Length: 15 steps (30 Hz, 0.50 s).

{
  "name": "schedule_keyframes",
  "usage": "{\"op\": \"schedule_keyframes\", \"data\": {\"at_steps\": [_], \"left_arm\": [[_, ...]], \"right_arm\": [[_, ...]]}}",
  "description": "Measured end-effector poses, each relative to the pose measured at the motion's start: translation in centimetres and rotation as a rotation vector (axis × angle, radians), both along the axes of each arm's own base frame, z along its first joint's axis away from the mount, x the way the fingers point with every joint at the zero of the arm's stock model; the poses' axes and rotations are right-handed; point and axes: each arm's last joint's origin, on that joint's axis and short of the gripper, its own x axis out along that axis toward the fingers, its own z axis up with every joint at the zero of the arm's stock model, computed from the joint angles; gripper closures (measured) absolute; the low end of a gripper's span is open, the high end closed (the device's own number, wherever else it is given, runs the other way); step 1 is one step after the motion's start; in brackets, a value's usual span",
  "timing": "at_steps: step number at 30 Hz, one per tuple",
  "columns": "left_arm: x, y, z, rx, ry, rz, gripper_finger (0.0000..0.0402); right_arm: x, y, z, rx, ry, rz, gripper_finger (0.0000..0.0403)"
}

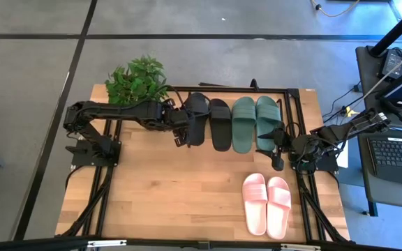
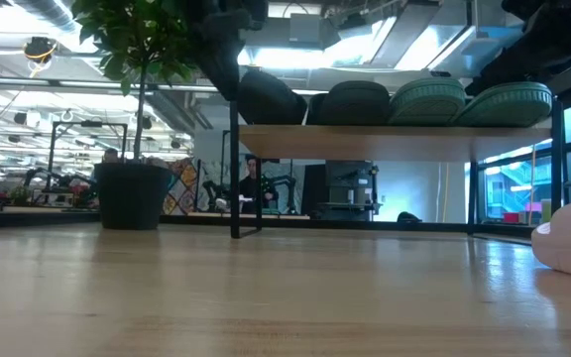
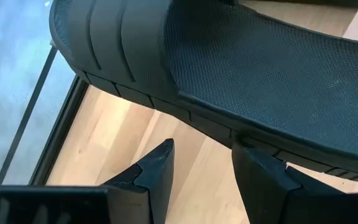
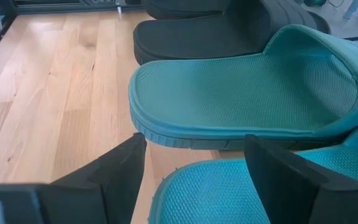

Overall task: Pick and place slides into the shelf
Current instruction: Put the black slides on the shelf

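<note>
The shelf stands at the table's far side, and two black slides and two dark green slides lie side by side on its top board. The pink pair lies on the tabletop at the near right. My left gripper is open, slanting down at the left side of the leftmost black slide, which rests on the board. My right gripper is open near the heel end of the rightmost green slide, with its fingers standing on either side above that heel. My left gripper has one fingertip right at the sole edge of the leftmost black slide, coming slanting down from the table's left. I cannot tell whether it touches. Nothing lies between the two fingers.
A potted plant stands at the far left, beside the shelf's left end. Black frame rails run along both sides of the table. Bare tabletop lies between the shelf and the near edge.
</note>
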Motion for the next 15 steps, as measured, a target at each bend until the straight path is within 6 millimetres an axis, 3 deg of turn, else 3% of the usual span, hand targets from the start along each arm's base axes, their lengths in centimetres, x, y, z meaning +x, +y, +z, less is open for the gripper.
{"op": "schedule_keyframes", "data": {"at_steps": [7, 15], "left_arm": [[0.3, 0.2, 0.1, 0.000, -0.029, -0.025, 0.0248], [0.7, 2.1, -0.5, -0.008, -0.017, 0.029, 0.0248]], "right_arm": [[0.0, 0.0, 0.0, -0.002, 0.001, 0.001, 0.0132], [0.0, 0.0, 0.0, 0.001, 0.000, 0.000, 0.0132]]}}
